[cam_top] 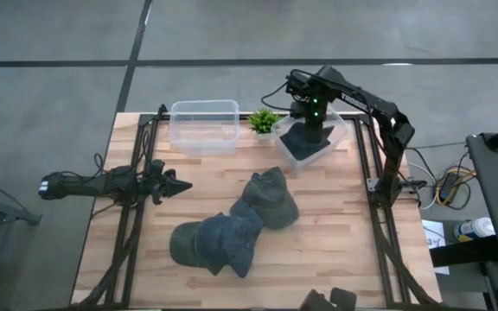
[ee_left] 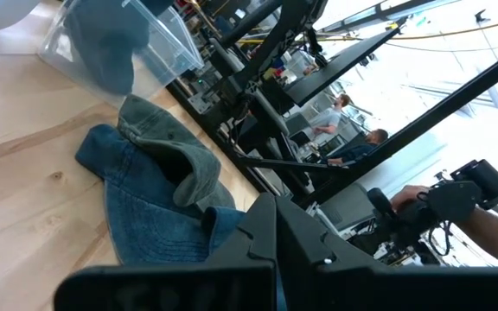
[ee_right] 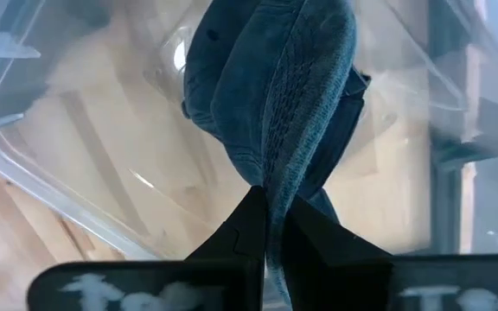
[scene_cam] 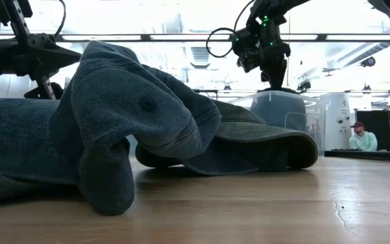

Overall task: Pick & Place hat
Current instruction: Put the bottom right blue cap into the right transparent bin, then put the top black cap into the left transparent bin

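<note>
- Wooden table [cam_top: 335,216] under a bright workshop, a person seated far off beyond it in the low view.
- Right gripper [ee_right: 271,226] hangs over the clear bin [cam_top: 340,131] at the far right corner — fingers pressed together on a fold of the dark blue hat [ee_right: 271,104], pinching it.
- That hat dangles straight below the fingertips, its body down inside the bin.
- Well away from this gripper, out on the open table, three more hats lie in a heap [cam_top: 232,229], overlapping.
- A second clear bin [cam_top: 204,125] sits beside a small green plant [cam_top: 264,120], just next to the gripper's bin.
- Left gripper [cam_top: 178,185] waits by the left edge, fingers pressed together, holding nothing.
</note>
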### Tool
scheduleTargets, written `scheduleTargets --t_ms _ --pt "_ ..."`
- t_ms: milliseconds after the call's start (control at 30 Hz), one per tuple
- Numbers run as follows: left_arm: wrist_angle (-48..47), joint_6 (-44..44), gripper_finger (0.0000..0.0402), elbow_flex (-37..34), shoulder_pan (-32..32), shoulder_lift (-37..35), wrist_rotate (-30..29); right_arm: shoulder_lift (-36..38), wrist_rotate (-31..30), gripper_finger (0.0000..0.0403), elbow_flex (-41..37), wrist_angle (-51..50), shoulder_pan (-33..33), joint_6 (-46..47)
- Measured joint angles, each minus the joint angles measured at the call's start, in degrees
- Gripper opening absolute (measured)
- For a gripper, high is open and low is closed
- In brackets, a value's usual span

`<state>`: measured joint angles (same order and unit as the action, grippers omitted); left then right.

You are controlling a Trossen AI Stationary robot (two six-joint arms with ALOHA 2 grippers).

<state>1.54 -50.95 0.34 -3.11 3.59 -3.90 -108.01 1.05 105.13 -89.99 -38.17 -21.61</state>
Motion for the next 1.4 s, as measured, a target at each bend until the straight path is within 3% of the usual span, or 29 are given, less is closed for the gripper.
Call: scheduleTargets --t_ms 133,300,633,867,1000,1200,1400 --pt "0.00 0.01 0.0000 0.00 0.02 -0.01 0.00 0.04 -0.18 0.0051 -0.49 0.00 -0.08 0.72" --pt "0.02 0.10 0.0000 0.00 0.02 -0.01 0.00 0.48 -5.17 0.0107 1.16 0.02 -0.53 2.19" --pt "0.04 0.23 0.0000 0.00 0.02 -0.01 0.00 1.71 -5.99 0.0219 13.26 0.07 -0.50 8.58" --pt "0.04 -0.16 0.0000 0.00 0.02 -0.01 0.13 9.10 4.39 0.0243 18.61 0.08 3.77 27.32" --pt "0.04 -0.10 0.0000 0.00 0.02 -0.01 0.15 16.97 4.15 0.0234 14.29 0.03 10.31 36.25" --pt "0.07 -0.10 0.0000 0.00 0.00 -0.01 0.17 29.99 2.41 0.0228 1.68 2.36 23.09 59.92" --pt "0.12 -0.22 0.0000 0.00 0.02 -0.01 0.27 38.39 -8.04 0.0247 -13.93 13.57 39.12 84.00"
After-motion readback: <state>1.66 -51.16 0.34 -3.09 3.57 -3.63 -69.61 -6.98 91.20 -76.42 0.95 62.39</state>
